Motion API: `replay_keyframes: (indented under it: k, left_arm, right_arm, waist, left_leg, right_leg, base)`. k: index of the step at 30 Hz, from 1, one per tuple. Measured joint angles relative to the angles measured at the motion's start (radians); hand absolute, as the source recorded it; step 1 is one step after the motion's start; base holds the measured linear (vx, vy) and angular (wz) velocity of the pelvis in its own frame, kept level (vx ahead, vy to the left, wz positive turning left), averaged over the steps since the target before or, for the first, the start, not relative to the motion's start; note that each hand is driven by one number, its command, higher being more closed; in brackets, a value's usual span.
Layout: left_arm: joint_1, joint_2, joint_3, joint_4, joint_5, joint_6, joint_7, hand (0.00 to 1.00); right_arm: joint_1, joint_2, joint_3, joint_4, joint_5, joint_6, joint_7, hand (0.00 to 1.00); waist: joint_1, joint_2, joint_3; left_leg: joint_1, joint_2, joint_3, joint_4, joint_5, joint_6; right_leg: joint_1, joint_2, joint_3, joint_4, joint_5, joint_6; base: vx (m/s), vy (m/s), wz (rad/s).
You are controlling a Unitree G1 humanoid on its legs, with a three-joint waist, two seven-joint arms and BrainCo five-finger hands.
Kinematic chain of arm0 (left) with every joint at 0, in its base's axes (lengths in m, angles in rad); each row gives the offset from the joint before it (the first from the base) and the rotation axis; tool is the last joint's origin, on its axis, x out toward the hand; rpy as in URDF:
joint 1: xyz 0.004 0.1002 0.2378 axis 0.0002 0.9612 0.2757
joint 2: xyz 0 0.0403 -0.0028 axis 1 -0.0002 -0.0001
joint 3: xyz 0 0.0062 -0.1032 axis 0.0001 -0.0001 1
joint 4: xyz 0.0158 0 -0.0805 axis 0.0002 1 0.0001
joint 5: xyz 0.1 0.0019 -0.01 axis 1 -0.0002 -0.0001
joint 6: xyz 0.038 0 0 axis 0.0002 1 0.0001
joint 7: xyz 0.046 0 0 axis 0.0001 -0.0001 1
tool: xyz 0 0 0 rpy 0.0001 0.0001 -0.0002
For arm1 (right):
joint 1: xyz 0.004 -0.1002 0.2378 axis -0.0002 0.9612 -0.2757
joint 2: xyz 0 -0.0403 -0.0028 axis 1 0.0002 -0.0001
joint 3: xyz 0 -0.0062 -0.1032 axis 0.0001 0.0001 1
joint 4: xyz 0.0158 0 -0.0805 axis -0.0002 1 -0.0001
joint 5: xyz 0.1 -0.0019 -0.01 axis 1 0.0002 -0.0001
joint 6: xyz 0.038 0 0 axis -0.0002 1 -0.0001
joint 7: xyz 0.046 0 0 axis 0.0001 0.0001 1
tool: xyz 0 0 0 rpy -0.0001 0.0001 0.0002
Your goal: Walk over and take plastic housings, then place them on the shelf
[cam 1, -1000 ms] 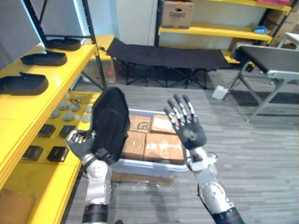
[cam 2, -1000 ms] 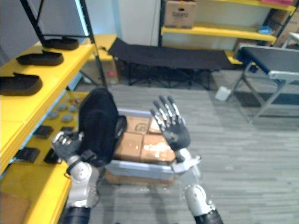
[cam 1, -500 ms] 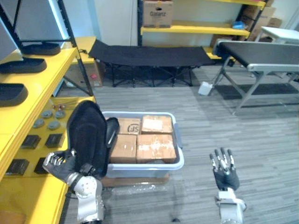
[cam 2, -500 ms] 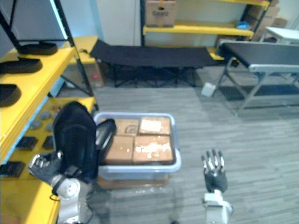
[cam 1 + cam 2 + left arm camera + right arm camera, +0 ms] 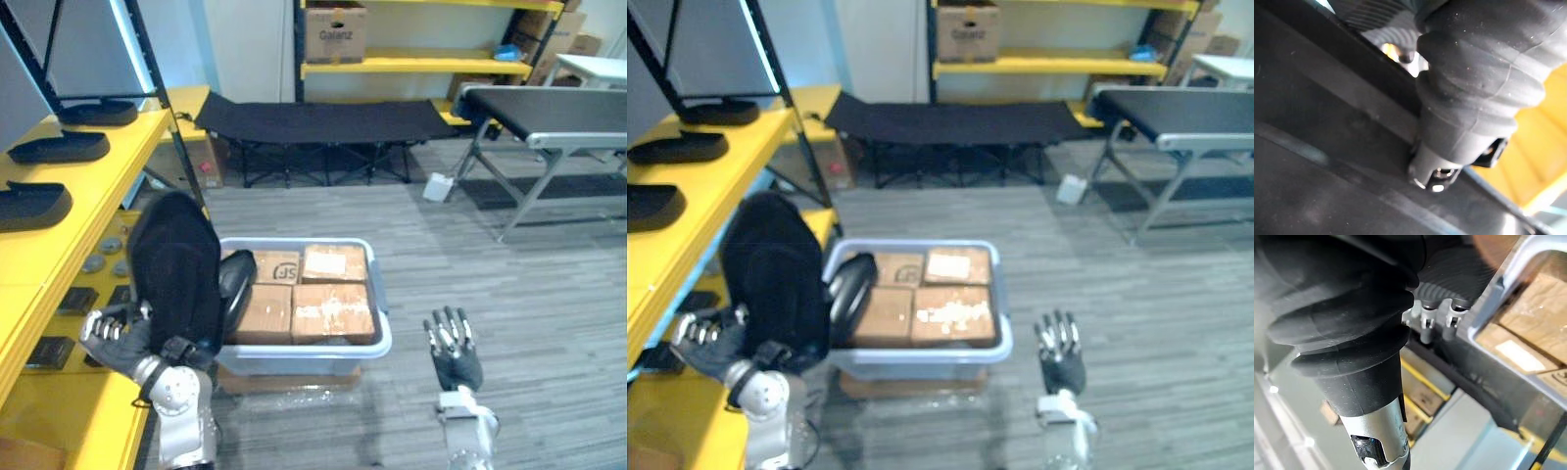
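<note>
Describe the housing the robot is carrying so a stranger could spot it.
Find the long yellow shelf on the left and the grey bin of cardboard boxes on the floor beside it. Between them, the black plastic housing stands upright in the left robot hand, while the housings on the shelf lie flat.

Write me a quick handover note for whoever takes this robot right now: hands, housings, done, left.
Left hand: fingers curled on a black housing, held upright beside the yellow shelf.
Right hand: open, empty, low beside the grey bin.
Done: three housings lie on the shelf.
Another housing leans in the bin beside cardboard boxes.
Left: set the held housing on the shelf, then fetch the one in the bin.
</note>
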Motion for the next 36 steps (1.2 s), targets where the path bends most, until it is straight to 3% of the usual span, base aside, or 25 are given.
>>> replay_keyframes:
  k: [5,9,19,23,28,32,33,34,36]
  left_arm:
    - [0.009,-0.004,0.011,-0.026,0.061,0.01,0.041,1.0]
    - [0.028,-0.005,0.074,-0.095,0.11,0.011,0.082,1.0]
    - [0.138,-0.008,0.246,-0.178,0.112,0.008,0.073,1.0]
    - [0.203,-0.011,0.308,-0.205,0.109,-0.01,0.053,1.0]
    - [0.242,-0.018,0.328,-0.206,0.102,-0.035,0.034,1.0]
    - [0.24,-0.017,0.305,-0.206,0.063,-0.035,-0.006,1.0]
    - [0.234,-0.017,0.304,-0.205,0.058,-0.036,-0.033,1.0]
    - [0.234,-0.015,0.294,-0.195,0.032,-0.046,-0.072,1.0]
    - [0.238,-0.008,0.253,-0.182,-0.002,-0.06,-0.116,1.0]
  right_arm:
    - [-0.034,0.002,0.008,0.0,-0.001,0.001,-0.006,0.0]
    - [-0.065,-0.001,0.039,0.001,-0.023,0.008,0.014,0.0]
    - [-0.25,-0.015,0.23,0.081,-0.146,0.01,0.033,0.0]
    - [-0.305,-0.024,0.268,0.097,-0.194,0.008,0.032,0.0]
    - [-0.331,-0.037,0.301,0.098,-0.194,0.009,0.032,0.0]
    - [-0.329,-0.049,0.299,0.098,-0.195,0.024,0.03,0.0]
    - [-0.323,-0.055,0.284,0.096,-0.197,0.029,0.026,0.0]
    - [-0.306,-0.063,0.272,0.087,-0.201,0.03,0.003,0.0]
    - [-0.272,-0.079,0.256,0.068,-0.219,0.029,-0.036,0.0]
  waist:
    - [0.004,0.004,0.013]
    - [0.033,0.005,0.022]
    - [0.172,-0.029,0.041]
    - [0.218,-0.036,0.045]
    - [0.223,-0.041,0.071]
    - [0.215,-0.046,0.084]
    - [0.204,-0.042,0.104]
    - [0.186,-0.035,0.119]
    - [0.181,-0.018,0.127]
  left_leg:
    - [0.0,-0.001,-0.016,0.0,0.0,0.0]
    - [-0.008,-0.006,-0.07,0.0,0.0,0.0]
    - [-0.062,-0.038,-0.259,0.01,0.013,0.001]
    - [-0.057,-0.046,-0.264,0.021,0.005,0.008]
    - [-0.056,-0.058,-0.272,0.113,-0.049,0.012]
    - [-0.102,-0.062,-0.304,0.16,-0.066,0.02]
    - [-0.107,-0.028,-0.2,0.175,-0.091,0.067]
    - [-0.121,0.02,-0.079,0.199,-0.085,0.074]
    - [-0.138,0.065,0.054,0.215,-0.044,0.055]
  right_leg:
    - [0.014,-0.001,-0.019,0.0,-0.002,0.002]
    - [0.04,-0.004,-0.076,0.0,-0.02,0.007]
    - [0.121,-0.01,-0.292,0.001,-0.045,0.022]
    - [0.124,-0.022,-0.293,0.02,-0.047,0.018]
    - [0.159,-0.038,-0.296,0.055,-0.082,0.015]
    - [0.196,-0.033,-0.391,0.083,-0.119,0.023]
    - [0.231,-0.029,-0.453,0.088,-0.123,0.022]
    - [0.269,-0.023,-0.519,0.088,-0.124,0.022]
    - [0.289,-0.031,-0.585,0.094,-0.133,0.034]
  base:
    - [0.0,-0.001,0.1]
    - [0.0,-0.008,0.37]
    - [0.03,-0.023,0.57]
    - [0.03,0.01,0.06]
    - [-0.01,0.005,0.02]
    - [-0.05,-0.043,0.63]
    - [-0.06,-0.066,1.39]
    - [-0.06,-0.058,1.48]
    - [-0.03,0.032,1.27]
